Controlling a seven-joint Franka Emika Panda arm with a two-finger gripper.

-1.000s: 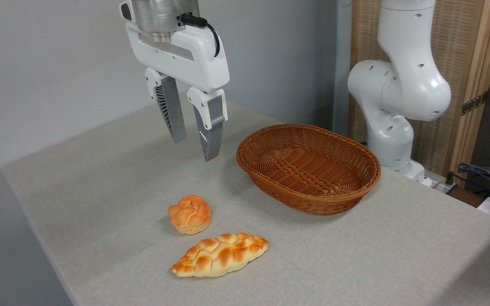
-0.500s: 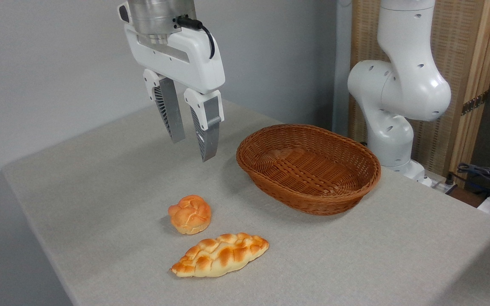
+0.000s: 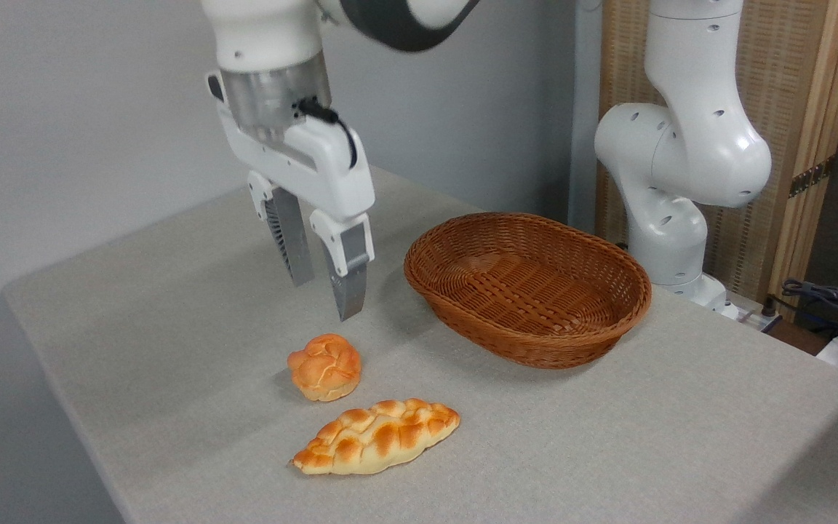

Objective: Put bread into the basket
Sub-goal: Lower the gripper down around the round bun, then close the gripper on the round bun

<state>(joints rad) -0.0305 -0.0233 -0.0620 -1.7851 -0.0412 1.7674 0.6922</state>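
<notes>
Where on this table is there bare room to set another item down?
Free: the left stretch of the table and the front right below the basket. Crowded: the middle front, where the bun and braided loaf lie under the gripper.

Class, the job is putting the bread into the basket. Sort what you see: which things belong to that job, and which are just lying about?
Belong to the job:
round bun
braided loaf
wicker basket
gripper, open

Lying about:
cables

No legible text or markings.
</notes>
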